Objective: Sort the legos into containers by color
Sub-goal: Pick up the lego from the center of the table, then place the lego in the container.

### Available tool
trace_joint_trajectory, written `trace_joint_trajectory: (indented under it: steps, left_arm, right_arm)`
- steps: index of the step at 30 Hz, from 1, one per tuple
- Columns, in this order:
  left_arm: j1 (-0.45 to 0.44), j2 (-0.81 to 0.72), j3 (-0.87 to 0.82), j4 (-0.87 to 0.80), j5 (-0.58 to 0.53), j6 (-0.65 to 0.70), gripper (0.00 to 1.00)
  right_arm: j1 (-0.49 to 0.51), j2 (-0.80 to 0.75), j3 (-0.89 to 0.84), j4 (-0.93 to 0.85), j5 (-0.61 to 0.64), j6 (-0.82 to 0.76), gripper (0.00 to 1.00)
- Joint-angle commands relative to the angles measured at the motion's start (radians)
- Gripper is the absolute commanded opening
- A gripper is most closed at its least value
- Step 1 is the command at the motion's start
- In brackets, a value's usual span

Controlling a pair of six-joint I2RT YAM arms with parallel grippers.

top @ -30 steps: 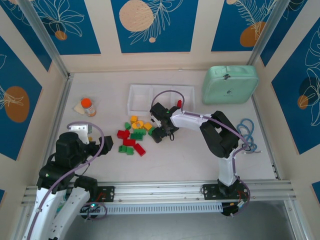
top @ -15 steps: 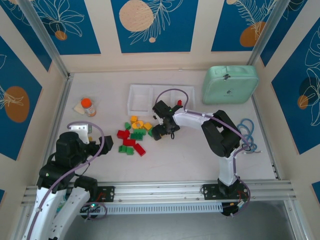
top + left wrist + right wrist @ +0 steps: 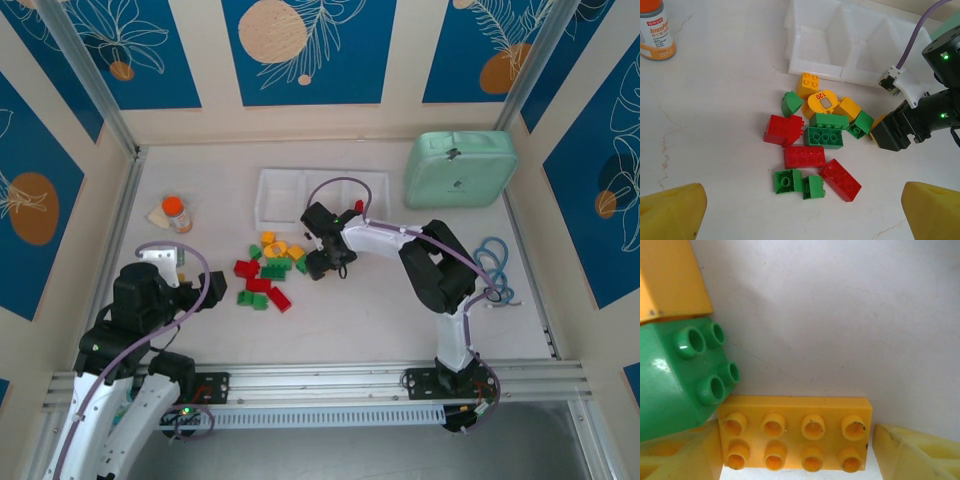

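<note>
Legos (image 3: 805, 156) clustered near tray (image 3: 815, 67) edge, right gripper (image 3: 797, 455) flanking yellow brick (image 3: 795, 432), grip unclear, left gripper (image 3: 802, 210) wide

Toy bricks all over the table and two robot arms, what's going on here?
The robot is sorting the bricks by color into the white tray. They lie heaped in front of it. The right gripper is down at the edge of the heap, its fingers on either side of a yellow brick; whether they already pinch it is unclear. The left gripper hangs open, back from the heap, holding nothing.
</note>
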Motion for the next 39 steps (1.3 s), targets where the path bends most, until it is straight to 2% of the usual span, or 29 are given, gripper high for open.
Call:
trace_joint_trajectory:
  steps: [1, 10, 14, 18, 22, 31, 36, 39]
  left_arm:
    - [-0.002, 0.007, 0.002, 0.006, -0.006, 0.002, 0.99]
    - [-0.002, 0.007, 0.002, 0.004, -0.01, 0.001, 0.99]
    - [-0.002, 0.007, 0.002, 0.004, -0.01, 0.001, 0.99]
    - [-0.002, 0.006, 0.003, 0.004, -0.013, 0.001, 1.0]
    - [-0.002, 0.0, 0.003, 0.002, -0.014, 0.001, 0.99]
    - [-0.002, -0.016, 0.004, 0.0, -0.027, -0.003, 0.99]
    - [-0.002, -0.02, 0.002, 0.001, -0.027, -0.002, 1.0]
    - [-0.002, -0.017, 0.001, 0.002, -0.022, 0.001, 0.99]
  right_arm:
    - [0.018, 0.073, -0.037, 0.062, -0.106, -0.032, 0.67]
    - [0.01, -0.069, -0.006, -0.028, -0.088, -0.06, 0.54]
    - [0.001, -0.162, 0.07, -0.093, -0.067, -0.087, 0.54]
    - [-0.023, -0.18, 0.175, -0.123, -0.069, -0.139, 0.54]
    - [-0.078, -0.108, 0.305, -0.129, -0.08, -0.208, 0.52]
    - [-0.163, 0.172, 0.651, -0.221, -0.107, -0.302, 0.51]
    - [-0.19, 0.266, 0.76, -0.251, -0.102, -0.299, 0.51]
    - [-0.186, 0.288, 0.789, -0.263, -0.106, -0.297, 0.56]
